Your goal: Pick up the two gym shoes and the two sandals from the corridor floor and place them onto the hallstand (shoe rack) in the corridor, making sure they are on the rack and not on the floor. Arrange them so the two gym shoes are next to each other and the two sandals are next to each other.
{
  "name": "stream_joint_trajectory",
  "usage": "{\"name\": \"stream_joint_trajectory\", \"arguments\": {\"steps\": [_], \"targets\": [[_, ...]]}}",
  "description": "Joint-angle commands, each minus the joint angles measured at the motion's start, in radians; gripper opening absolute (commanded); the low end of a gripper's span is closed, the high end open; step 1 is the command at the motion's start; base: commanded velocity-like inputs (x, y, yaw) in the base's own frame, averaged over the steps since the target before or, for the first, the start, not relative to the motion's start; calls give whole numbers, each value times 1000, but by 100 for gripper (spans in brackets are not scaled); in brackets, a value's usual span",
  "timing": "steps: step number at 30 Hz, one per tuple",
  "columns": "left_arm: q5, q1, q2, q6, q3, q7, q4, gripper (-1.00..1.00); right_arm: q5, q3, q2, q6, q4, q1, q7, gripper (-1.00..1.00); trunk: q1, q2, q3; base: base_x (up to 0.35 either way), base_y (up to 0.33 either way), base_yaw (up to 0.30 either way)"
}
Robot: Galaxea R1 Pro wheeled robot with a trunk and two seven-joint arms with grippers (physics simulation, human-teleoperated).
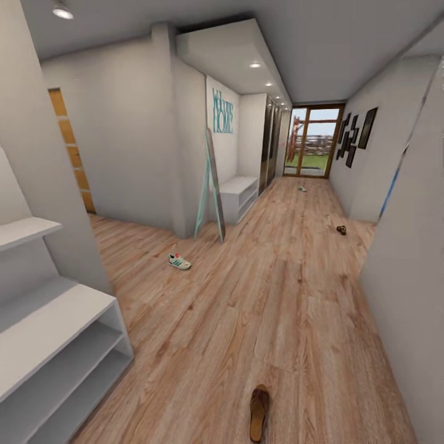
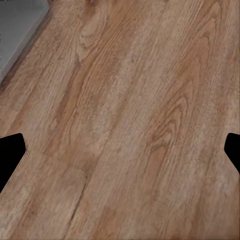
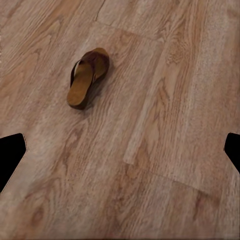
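You are facing four scattered shoes: near sandal (image 1: 259, 412) on the floor (image 1: 277, 296), gym shoe (image 1: 179, 261) mid-corridor, rack (image 1: 55, 345) beside you. Both grippers, left (image 2: 120, 150) and right (image 3: 120, 150), are hanging spread, empty. Risk: rolling over the sandal while approaching.

Only readable text: teal wall lettering (image 1: 222, 111) on the white wall panel above the small far bench, left side of corridor. Bottom line reads "HOME" in large caps. Line above it is thinner, starts w/ a big "W", prob. "Welcome", but too small and skewed to read for sure. No brand or label legible on the sneaker, the sandals or the wall frames; nothing to read in either wrist view.
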Motion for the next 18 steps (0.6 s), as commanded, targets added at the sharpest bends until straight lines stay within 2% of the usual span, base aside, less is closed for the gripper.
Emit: {"name": "stream_joint_trajectory", "arguments": {"steps": [1,13,18], "targets": [[0,0,0,-2,1,-1,-1,100,0,-1,0,-3,0,-1,0,100,0,0,-1,0,185,-116],[-5,6,4,-2,2,4,0,100,1,6,12,-4,1,-1,5,100,0,0,-2,0,46,-29],[-4,8,17,-5,36,6,5,100,1,3,13,-3,2,-1,5,100,0,0,-2,0,81,-1]]}}
